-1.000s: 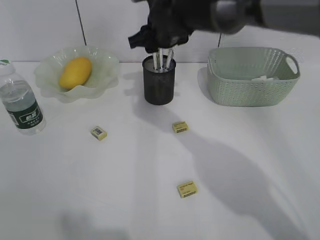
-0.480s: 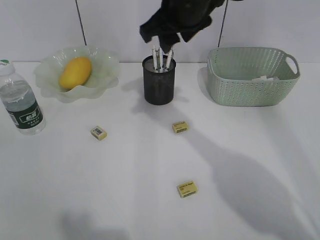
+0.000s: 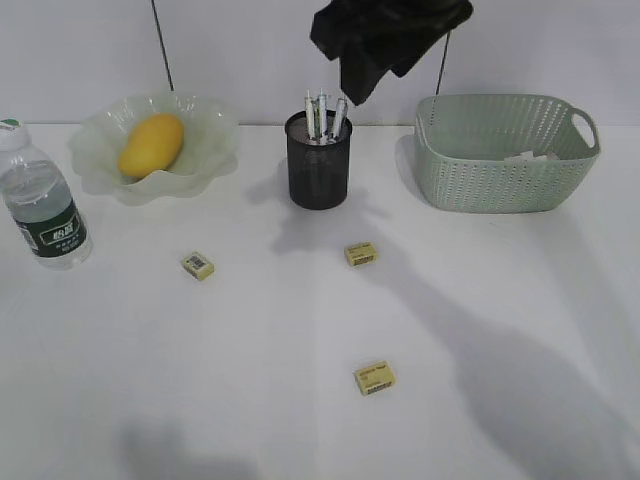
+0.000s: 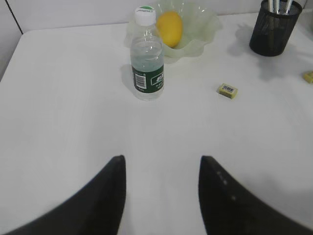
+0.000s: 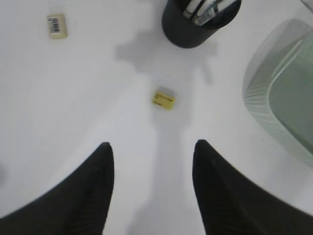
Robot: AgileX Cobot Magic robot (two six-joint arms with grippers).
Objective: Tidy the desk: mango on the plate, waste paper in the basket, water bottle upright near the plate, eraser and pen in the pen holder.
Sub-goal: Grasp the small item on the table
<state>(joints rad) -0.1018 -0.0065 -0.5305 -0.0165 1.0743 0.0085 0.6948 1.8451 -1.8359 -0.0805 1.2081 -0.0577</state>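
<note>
Both grippers' jaws released w/ nothing held; 3 erasers, nearest (image 5: pixel 163 99), lie flat on table (image 3: pixel 250 400) near pen holder (image 3: pixel 319 165): prob. light, stiff, low blocks, so pinch across short sides.

Matte black end effector (image 5: pixel 151 188) — broad, tapered fingers (image 5: pixel 80 196)

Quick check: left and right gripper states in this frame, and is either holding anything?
Left gripper: open, holding nothing, above bare desk.
Right gripper: open, holding nothing, raised above the desk near the pen holder.
</note>
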